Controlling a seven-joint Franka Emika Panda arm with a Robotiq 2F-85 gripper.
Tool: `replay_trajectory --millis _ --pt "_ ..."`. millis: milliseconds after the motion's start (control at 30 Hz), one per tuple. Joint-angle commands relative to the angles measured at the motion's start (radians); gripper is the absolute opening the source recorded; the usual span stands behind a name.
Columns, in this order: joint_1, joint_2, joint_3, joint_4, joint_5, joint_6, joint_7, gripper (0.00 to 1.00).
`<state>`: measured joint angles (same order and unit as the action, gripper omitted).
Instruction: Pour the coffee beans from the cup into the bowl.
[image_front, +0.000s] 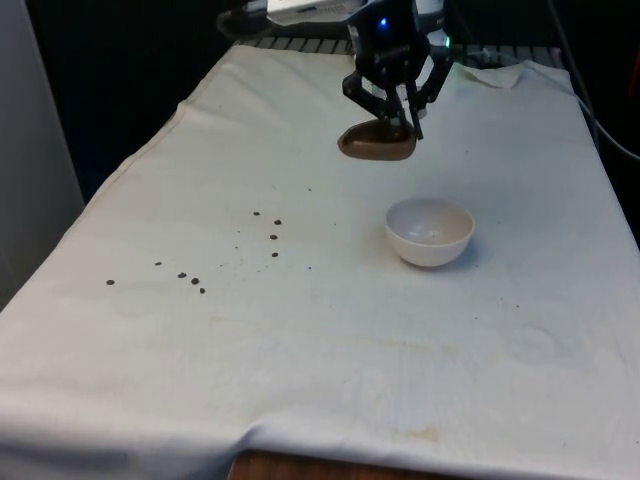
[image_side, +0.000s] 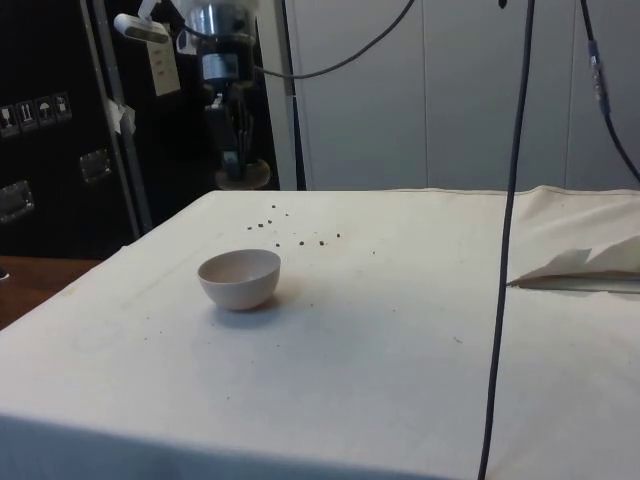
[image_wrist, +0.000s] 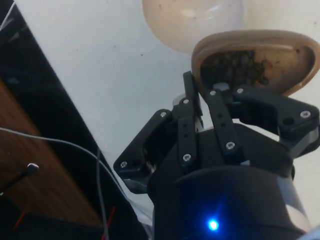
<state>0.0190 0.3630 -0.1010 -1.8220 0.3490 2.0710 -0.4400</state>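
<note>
A brown cup (image_front: 377, 145) hangs in the air over the far half of the table, tilted, with my gripper (image_front: 398, 128) shut on its rim. In the wrist view the cup (image_wrist: 255, 60) holds a heap of dark coffee beans (image_wrist: 237, 62), and one finger (image_wrist: 190, 92) presses the rim's outside. The white bowl (image_front: 430, 232) stands on the cloth, nearer the front edge than the cup and slightly to the front view's right; it looks empty. From the side, the cup (image_side: 245, 178) and gripper (image_side: 232, 165) are beyond the bowl (image_side: 239, 278), well above the cloth. The bowl (image_wrist: 192, 22) lies just short of the cup.
Several loose beans (image_front: 270, 235) lie scattered on the cloth to the front view's left of the bowl, more (image_front: 185, 277) further left. A folded piece of cloth (image_side: 585, 265) lies at the far corner. A black cable (image_side: 505, 250) hangs in front of the side camera.
</note>
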Motion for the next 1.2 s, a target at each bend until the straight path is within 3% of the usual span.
replay_trajectory --millis 0,533,1167 --pt "0.002 -0.005 0.004 -0.001 0.007 -0.008 0.006 0.00" --pt "0.000 -0.007 0.037 -0.001 0.069 -0.030 -0.004 0.00" --pt "-0.001 -0.020 0.057 -0.036 0.233 -0.035 -0.088 0.00"
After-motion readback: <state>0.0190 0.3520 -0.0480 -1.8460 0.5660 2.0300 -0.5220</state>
